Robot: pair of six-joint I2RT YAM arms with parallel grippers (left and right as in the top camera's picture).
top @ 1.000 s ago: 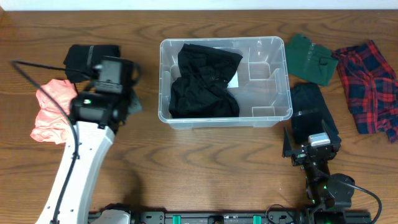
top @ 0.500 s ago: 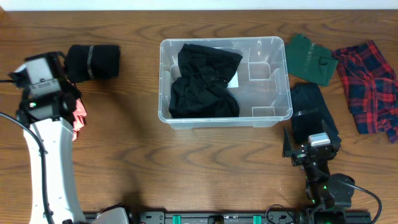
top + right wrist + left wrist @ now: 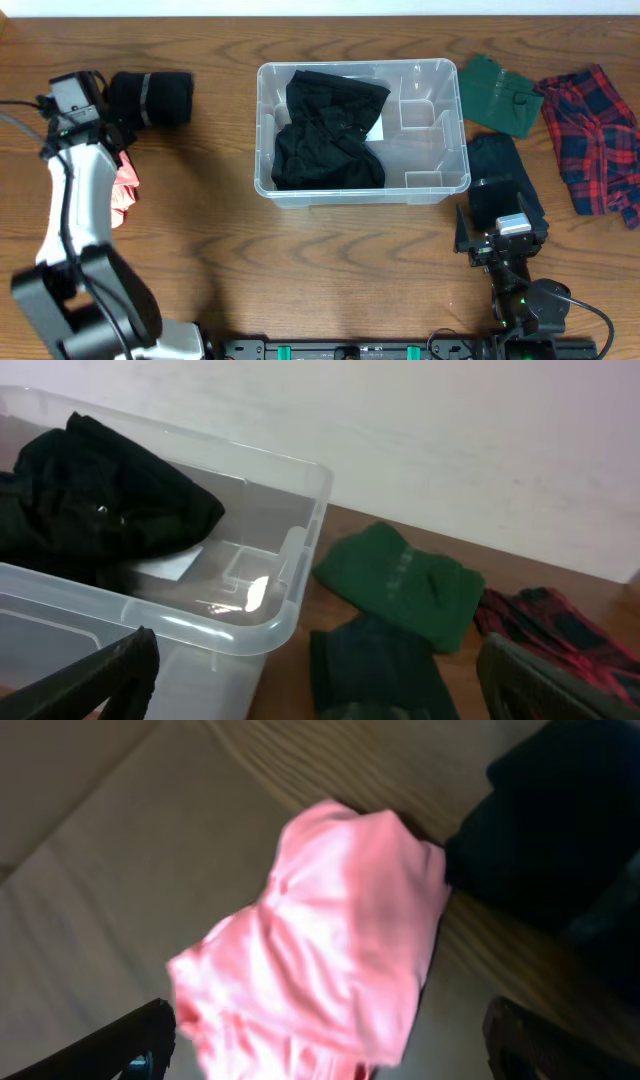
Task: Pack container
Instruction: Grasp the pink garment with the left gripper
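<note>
Left tool [image 3: 335,1040] spread; clear, ribbed container [image 3: 425,150].

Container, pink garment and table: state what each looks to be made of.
Container: clear, glossy plastic, it seems. You can see through its walls, and its rim catches glare.
Pink garment: soft matte fabric, possibly a knit. It lies in limp folds, and the weave is too blurred to tell.
Table: wood or wood-look laminate, smooth with a slight sheen. Brown streaked grain shows.
</note>
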